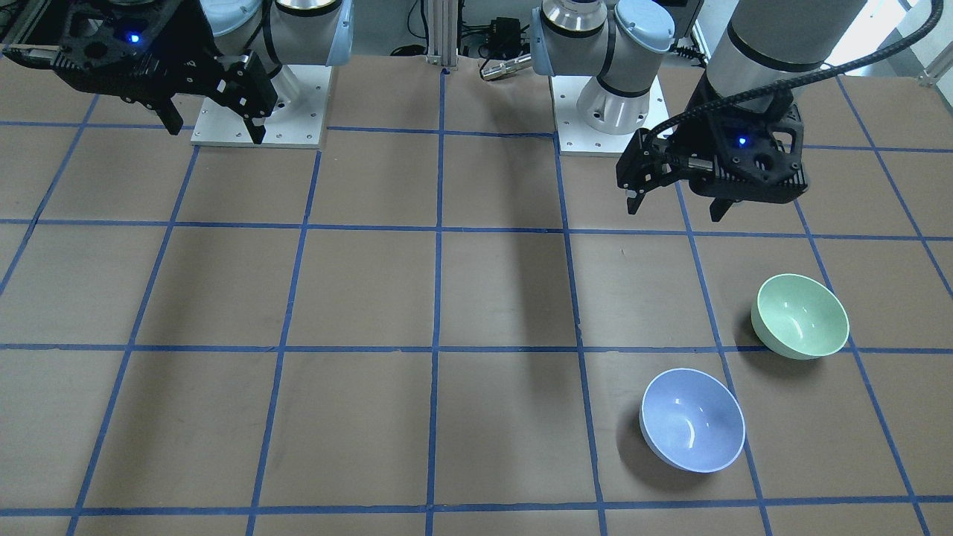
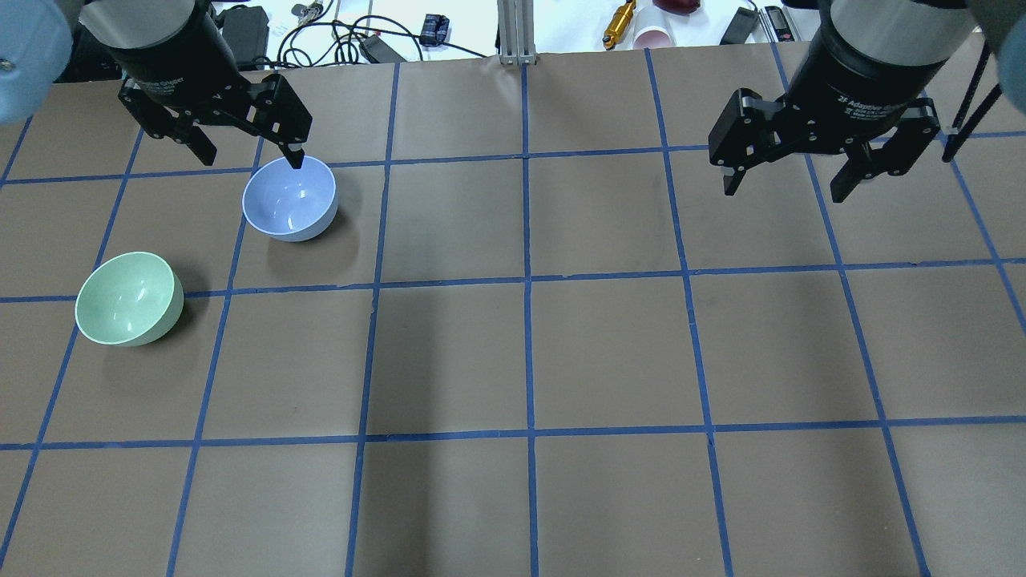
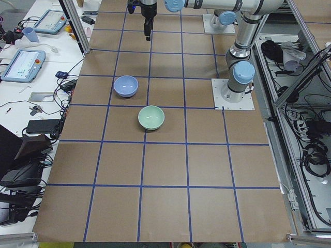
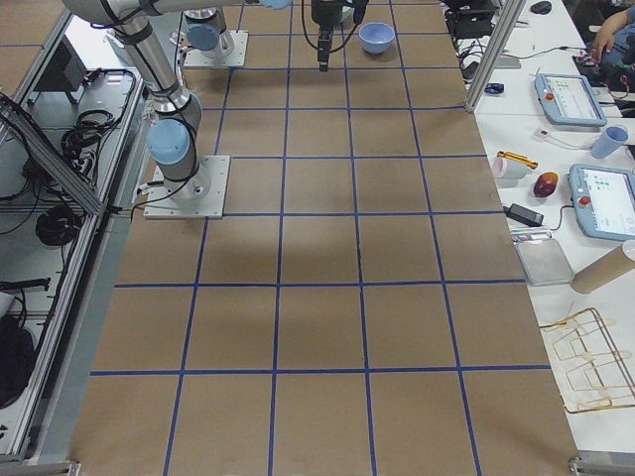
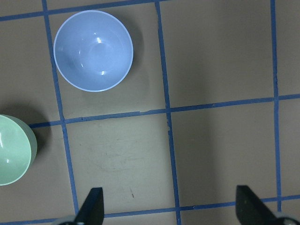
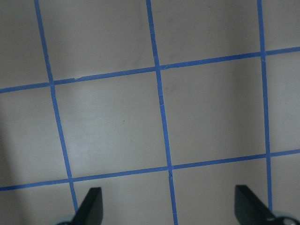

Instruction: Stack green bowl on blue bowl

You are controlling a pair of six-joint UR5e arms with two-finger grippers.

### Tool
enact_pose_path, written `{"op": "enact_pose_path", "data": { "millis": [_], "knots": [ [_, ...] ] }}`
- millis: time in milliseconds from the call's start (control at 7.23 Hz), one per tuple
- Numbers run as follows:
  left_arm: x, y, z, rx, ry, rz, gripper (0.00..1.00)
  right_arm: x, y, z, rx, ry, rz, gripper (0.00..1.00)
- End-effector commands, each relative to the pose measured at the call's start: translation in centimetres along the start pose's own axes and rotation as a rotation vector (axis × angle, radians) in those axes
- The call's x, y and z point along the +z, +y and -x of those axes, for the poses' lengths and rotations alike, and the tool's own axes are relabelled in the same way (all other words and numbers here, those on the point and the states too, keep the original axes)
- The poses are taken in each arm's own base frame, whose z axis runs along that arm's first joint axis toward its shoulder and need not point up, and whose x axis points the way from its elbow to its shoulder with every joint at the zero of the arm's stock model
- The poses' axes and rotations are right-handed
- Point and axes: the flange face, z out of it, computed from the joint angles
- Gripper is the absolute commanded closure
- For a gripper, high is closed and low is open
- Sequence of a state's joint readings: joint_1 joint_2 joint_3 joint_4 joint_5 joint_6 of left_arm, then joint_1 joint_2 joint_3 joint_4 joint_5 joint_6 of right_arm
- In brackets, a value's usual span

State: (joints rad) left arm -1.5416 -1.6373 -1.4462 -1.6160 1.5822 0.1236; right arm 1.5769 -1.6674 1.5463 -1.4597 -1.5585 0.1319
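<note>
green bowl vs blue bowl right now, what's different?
Colour: the green bowl is pale mint, the blue bowl pale lavender-blue.
Place: the green bowl sits nearer the robot and further to its left; the blue bowl lies further out, more toward the middle of the table.
Shared: both are upright, empty and about the same size. They stand apart on the table, and neither is gripped.
</note>
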Motion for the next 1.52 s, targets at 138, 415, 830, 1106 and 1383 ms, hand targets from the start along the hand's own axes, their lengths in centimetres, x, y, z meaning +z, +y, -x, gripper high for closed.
{"op": "enact_pose_path", "data": {
  "millis": [138, 415, 830, 1106, 1383],
  "knots": [
    [0.25, 0.46, -0.13, 0.002, 0.001, 0.011, 0.0, -0.01, -0.01, 0.0, 0.0, 0.0, -0.001, 0.0],
    [0.18, 0.45, -0.13, 0.002, 0.0, 0.01, 0.0, 0.01, 0.01, 0.0, 0.0, 0.0, 0.001, 0.0],
    [0.25, 0.47, -0.21, 0.005, 0.001, 0.011, 0.0, 0.01, 0.01, 0.0, 0.0, 0.0, 0.001, 0.0],
    [0.25, 0.51, -0.44, 0.008, -0.001, 0.011, 0.0, -0.01, -0.01, 0.0, 0.0, 0.0, -0.001, 0.0],
    [0.82, 0.57, -0.38, 0.012, 0.0, 0.02, 0.0, -0.01, -0.01, 0.0, 0.0, 0.0, -0.001, 0.0]
  ]
}}
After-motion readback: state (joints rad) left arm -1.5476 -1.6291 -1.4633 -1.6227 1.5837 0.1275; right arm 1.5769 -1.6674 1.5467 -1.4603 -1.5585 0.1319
